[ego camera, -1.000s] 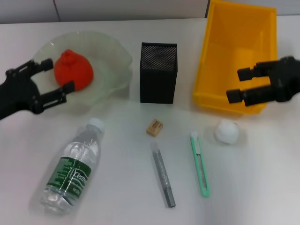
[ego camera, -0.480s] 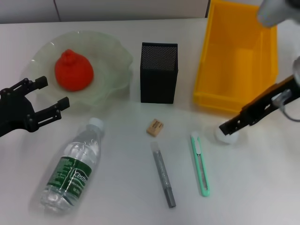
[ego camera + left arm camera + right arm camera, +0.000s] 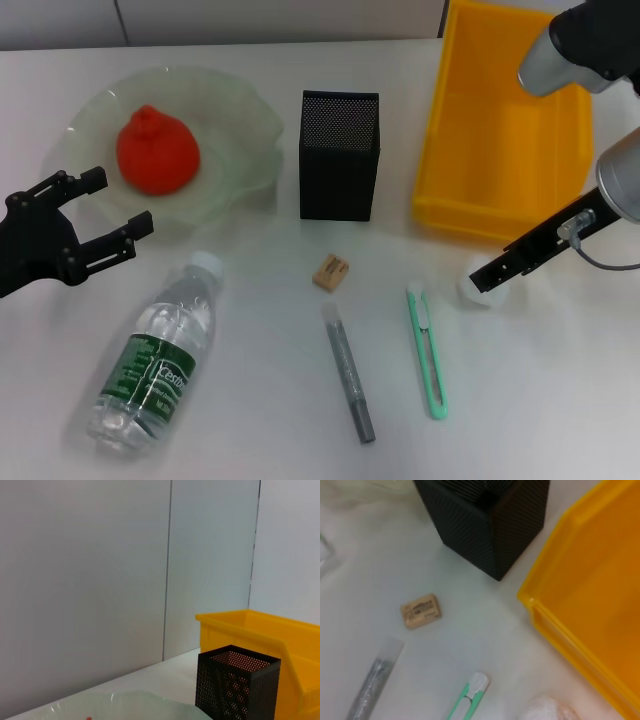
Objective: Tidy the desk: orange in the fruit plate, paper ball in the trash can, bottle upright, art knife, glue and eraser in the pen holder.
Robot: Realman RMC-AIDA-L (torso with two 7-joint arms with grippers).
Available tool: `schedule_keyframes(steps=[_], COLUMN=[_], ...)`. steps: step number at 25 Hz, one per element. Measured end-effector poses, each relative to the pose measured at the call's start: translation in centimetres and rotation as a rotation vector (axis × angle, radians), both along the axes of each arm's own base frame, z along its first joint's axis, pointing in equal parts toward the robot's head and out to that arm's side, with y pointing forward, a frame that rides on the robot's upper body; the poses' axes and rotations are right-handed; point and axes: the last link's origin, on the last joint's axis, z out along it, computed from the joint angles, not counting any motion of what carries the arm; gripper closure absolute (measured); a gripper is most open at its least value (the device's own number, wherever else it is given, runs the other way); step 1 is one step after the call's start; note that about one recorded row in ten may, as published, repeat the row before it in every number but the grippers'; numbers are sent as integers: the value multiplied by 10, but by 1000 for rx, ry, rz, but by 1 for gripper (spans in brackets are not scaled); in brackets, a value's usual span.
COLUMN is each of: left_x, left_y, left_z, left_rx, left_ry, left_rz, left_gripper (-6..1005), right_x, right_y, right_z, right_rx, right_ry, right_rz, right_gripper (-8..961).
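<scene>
The right hand (image 3: 492, 275) is coming down on the paper ball (image 3: 478, 288), which is sitting on the worktop (image 3: 560, 400) just beside the yellow trash can (image 3: 500, 130) — can't tell if it's open. Best to straddle the ball squarely, squeeze gently, then lift clear over the rim. The left hand (image 3: 100, 215) is hanging open near the fruit plate (image 3: 240, 120), orange (image 3: 157, 150) already inside.

— What sort of place is this?
— An office or test room, by the look of it — a plain white desk (image 3: 560, 400) backed by bare grey wall panels (image 3: 85, 580) with thin vertical seams.
— Anything else pointing that way?
— The desk things: a black mesh pen holder (image 3: 338, 155), an eraser (image 3: 330, 272), a glue (image 3: 349, 372) and an art knife (image 3: 427, 350) lying about.
</scene>
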Motion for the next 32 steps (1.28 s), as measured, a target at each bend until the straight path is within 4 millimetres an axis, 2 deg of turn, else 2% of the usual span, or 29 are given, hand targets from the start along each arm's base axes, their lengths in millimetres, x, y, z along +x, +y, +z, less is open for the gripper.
schedule_keyframes(steps=[15,21,27,29,32], left_x=[-2,-3,-3,-3,-3], left_y=[-3,-5,-5,-5,-5], left_z=[-2,-5,-5,-5,-4], left_rx=[0,2,4,5,5], left_ry=[3,3,3,4,3], left_rz=[2,0,0,-1,-2], left_gripper=[175,176,176,177,177], right_x=[18,20,18,15,6], right_y=[12,13,14,15,14], right_z=[-31,-33,-32,-30,-25], right_rx=[-26,-27,-21,-15,-2], right_ry=[-16,-17,-14,-8,19], right_rz=[-4,-4,0,11,34], right_gripper=[126,127,302,497,502])
